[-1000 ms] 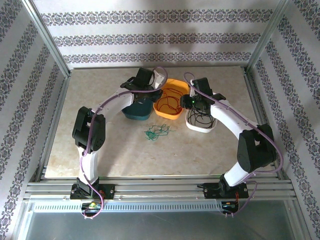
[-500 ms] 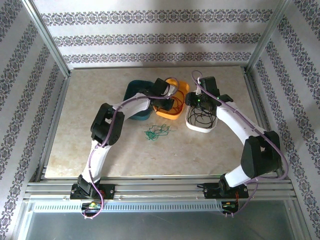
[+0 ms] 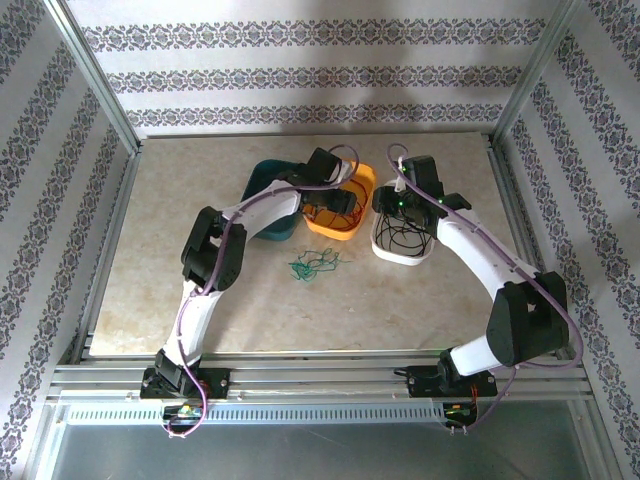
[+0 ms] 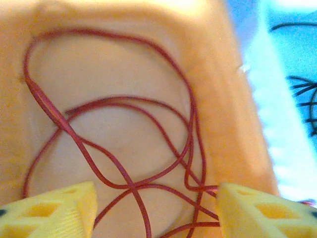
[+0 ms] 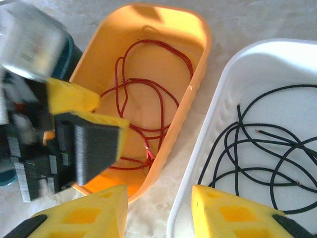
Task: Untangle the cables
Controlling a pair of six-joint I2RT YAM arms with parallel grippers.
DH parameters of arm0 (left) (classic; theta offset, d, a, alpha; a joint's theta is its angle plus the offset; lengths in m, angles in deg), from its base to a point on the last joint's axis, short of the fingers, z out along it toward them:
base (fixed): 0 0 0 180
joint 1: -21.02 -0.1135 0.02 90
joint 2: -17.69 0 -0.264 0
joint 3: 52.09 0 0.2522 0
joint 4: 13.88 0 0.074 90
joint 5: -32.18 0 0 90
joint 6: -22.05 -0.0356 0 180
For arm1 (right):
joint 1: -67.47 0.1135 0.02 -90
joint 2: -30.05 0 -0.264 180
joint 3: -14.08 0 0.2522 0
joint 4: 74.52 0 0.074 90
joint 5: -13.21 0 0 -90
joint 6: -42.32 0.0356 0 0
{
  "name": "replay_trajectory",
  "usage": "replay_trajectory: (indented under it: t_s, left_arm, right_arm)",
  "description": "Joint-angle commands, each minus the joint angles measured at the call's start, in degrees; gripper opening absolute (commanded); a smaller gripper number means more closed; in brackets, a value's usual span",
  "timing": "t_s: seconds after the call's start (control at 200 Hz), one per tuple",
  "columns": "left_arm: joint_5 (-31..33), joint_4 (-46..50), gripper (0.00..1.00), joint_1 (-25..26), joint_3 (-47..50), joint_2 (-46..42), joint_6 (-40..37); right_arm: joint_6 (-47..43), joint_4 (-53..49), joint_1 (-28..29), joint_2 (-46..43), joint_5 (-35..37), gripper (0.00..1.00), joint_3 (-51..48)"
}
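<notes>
Three plastic tubs sit side by side at the back of the table: a dark teal tub (image 3: pixel 262 190), an orange tub (image 3: pixel 365 180) in the middle and a white tub (image 3: pixel 402 258). The left arm reaches across the teal tub. The left gripper (image 4: pixel 156 210) hangs inside the orange tub and hides part of it from above. The right gripper (image 5: pixel 158 213) hangs over the edge of the white tub, on the side next to the orange one.

A thin red cable (image 4: pixel 63 123) lies in loose loops on the orange tub's floor. The left gripper's yellow fingers stand wide apart and hold nothing, and the red loops run between and ahead of them. A thin black cable (image 5: pixel 257 163) is curled in the white tub. The right gripper's jaws are partly open and empty, with the black cable off to one side. A thin green cable (image 3: pixel 318 266) lies in a small heap on the bare table in front of the tubs, away from both grippers.

The table (image 3: pixel 160 180) is pale, like beige stone. White walls (image 3: pixel 300 80) with purple flower stripes stand round it, held by silver metal posts (image 3: pixel 95 75).
</notes>
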Motion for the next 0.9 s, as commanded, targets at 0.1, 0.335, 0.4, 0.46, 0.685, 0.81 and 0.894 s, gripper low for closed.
replay_trajectory:
  t_s: [0.1, 0.335, 0.4, 0.46, 0.685, 0.81, 0.894]
  left_arm:
    - [4.9, -7.3, 0.82, 0.7, 7.1, -14.0, 1.6]
    - [7.0, -10.2, 0.88, 1.6, 34.8, -32.0, 4.2]
    - [7.9, -8.3, 0.88, 1.9, 41.5, -36.0, 5.6]
    - [8.3, -6.8, 0.88, 2.1, 47.1, -39.1, 7.2]
    - [8.1, -8.3, 0.88, 2.4, 58.4, -44.8, 7.1]
    - [8.6, -9.0, 0.87, 2.3, 59.5, -44.7, 5.9]
    - [8.2, -10.3, 0.85, 2.3, 59.8, -43.8, 5.4]
  right_arm:
    - [-1.6, 0.6, 3.5, -2.9, -1.9, 0.40, -3.8]
    - [-4.7, 2.4, 14.2, 0.0, -11.8, 0.40, -7.5]
    - [-4.9, 3.2, 17.2, 1.9, -14.5, 0.40, -7.7]
    - [-6.8, 2.5, 19.6, 4.6, -16.2, 0.40, -6.5]
    - [-9.6, -2.3, 21.7, 15.2, -17.4, 0.41, 0.6]
    - [-9.9, -4.3, 21.9, 20.0, -18.3, 0.41, 3.7]
    - [-10.0, -5.3, 22.1, 22.4, -18.0, 0.41, 4.8]
